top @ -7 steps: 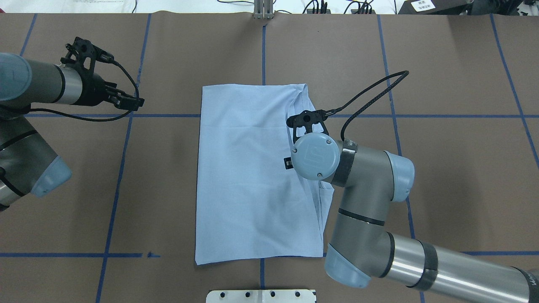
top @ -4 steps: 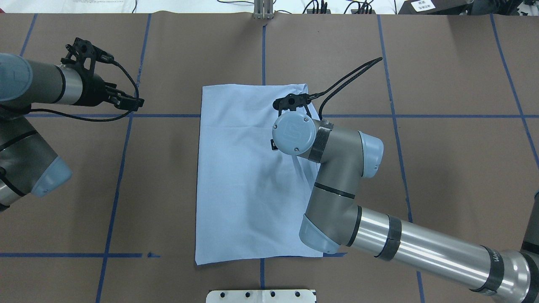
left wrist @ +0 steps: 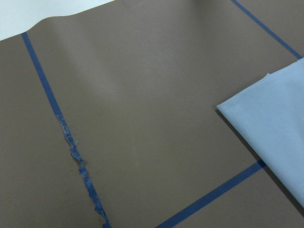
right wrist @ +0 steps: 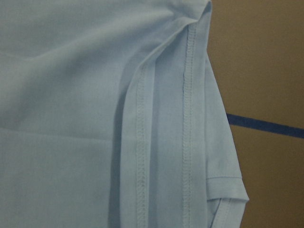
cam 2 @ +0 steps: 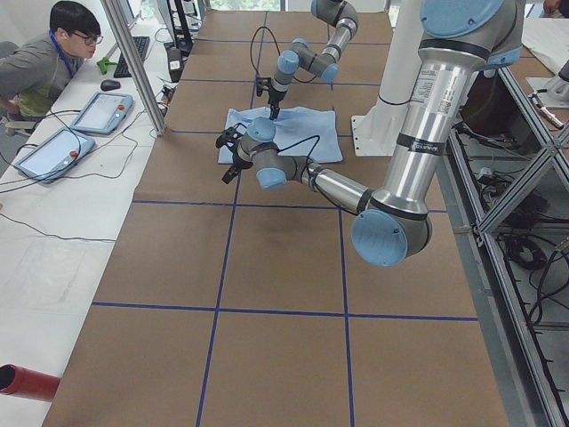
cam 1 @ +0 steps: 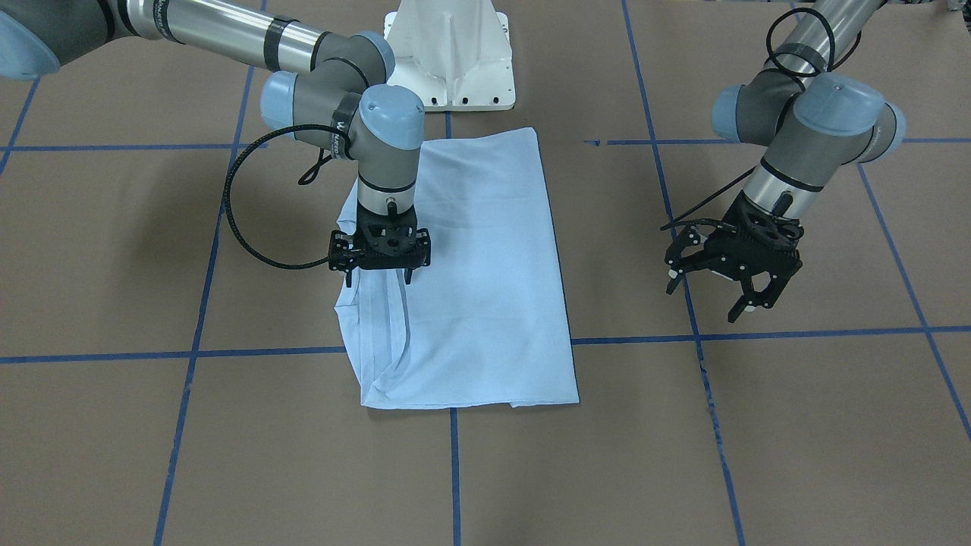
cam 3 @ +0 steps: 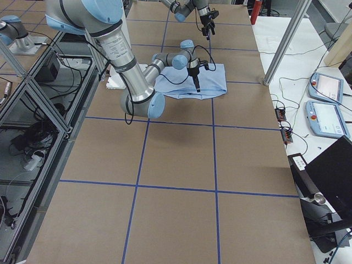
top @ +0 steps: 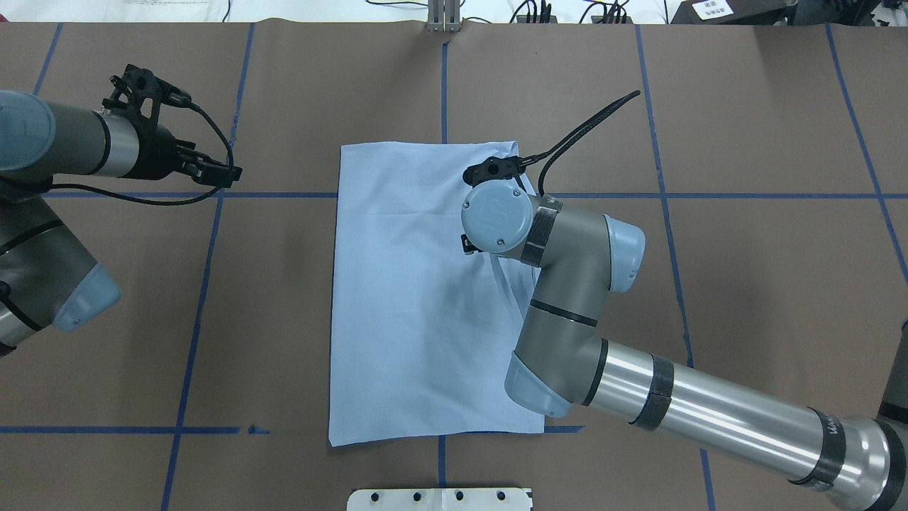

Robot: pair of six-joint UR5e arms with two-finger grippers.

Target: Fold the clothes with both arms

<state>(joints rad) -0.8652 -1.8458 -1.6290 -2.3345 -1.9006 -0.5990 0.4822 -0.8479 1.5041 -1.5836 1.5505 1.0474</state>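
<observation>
Seen from overhead, my right fingers (cam 1: 378, 274), spread apart, sit over the T-shirt's (cam 1: 485, 288) hemmed edge at its two o'clock. My left fingers (cam 1: 705, 302) hang parted over the table (cam 1: 152, 425) at ten o'clock.

- T-shirt (top: 411, 298): plain light blue, with hems stitched in the same blue.
- Tabletop (top: 745, 284): flat brown, crossed by a grid of dark blue tape lines (top: 709, 195).
- Right arm (top: 709, 415) and left arm (top: 64, 138): silver-grey tubes, light blue joint caps, black bands and cables.
- Fingers (cam 1: 742, 307): black.
- Pedestal base (cam 1: 451, 61): white.
</observation>
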